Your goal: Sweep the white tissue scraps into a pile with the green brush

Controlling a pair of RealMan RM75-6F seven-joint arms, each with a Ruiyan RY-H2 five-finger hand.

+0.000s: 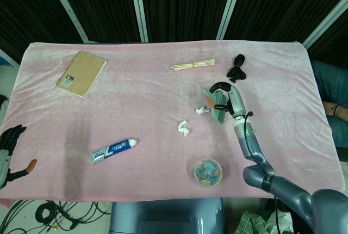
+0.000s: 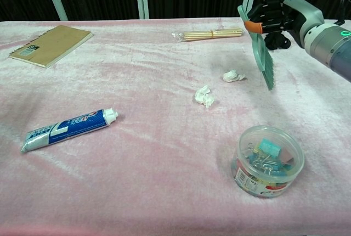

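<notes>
my right hand (image 2: 279,17) grips the green brush (image 2: 262,55) by its handle, bristle end hanging down above the pink cloth (image 1: 136,98), just right of one white tissue scrap (image 2: 233,76). a second scrap (image 2: 204,96) lies apart from it, nearer the toothpaste tube (image 2: 68,128). my left hand (image 1: 10,149) rests at the table's left edge, fingers apart, holding nothing. the tub of binder clips (image 2: 268,160) sits near the front.

A soft pink cloth (image 1: 109,114) covers the table. Behind it hang dark curtains (image 1: 179,0) with pale slanted bars (image 1: 138,5) in front. Cables (image 1: 51,212) lie on the floor by the near edge.
</notes>
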